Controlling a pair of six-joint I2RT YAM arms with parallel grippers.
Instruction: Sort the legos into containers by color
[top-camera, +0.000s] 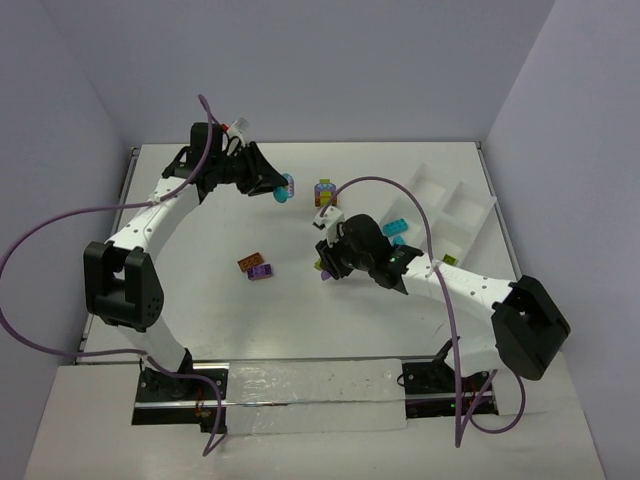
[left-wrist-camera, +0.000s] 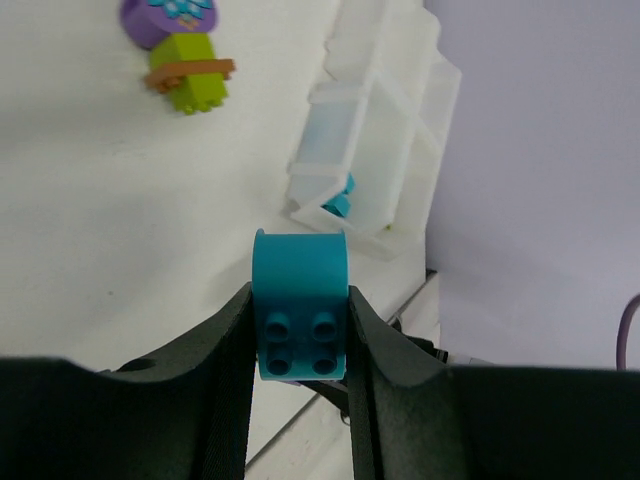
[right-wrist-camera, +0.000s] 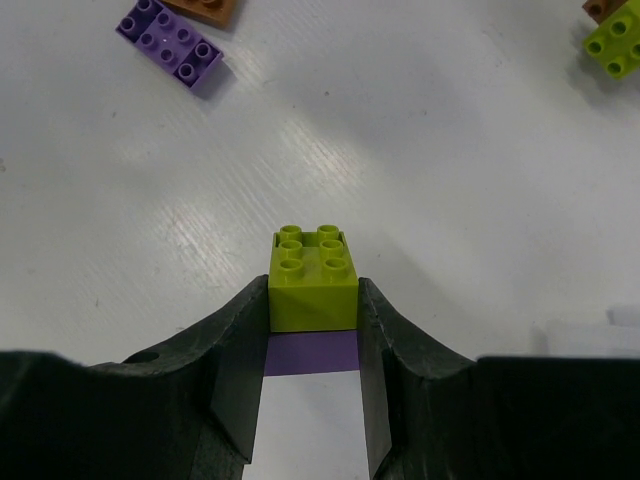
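The shallow white plastic divided tray (top-camera: 462, 208) holds two cyan studded bricks (top-camera: 394, 229) in one left-hand compartment, and a lime brick (top-camera: 450, 261) shows at its near edge. Left of the tray lie one multicoloured stacked clump (top-camera: 325, 192), one purple brick (top-camera: 262, 271) and one orange plate (top-camera: 248, 263). The left gripper (left-wrist-camera: 300, 300) is clamped on a cyan round-backed brick (left-wrist-camera: 298, 268) well left of the tray; the right gripper (right-wrist-camera: 313, 300) grips a lime-on-purple stack (right-wrist-camera: 312, 270) just beside it.
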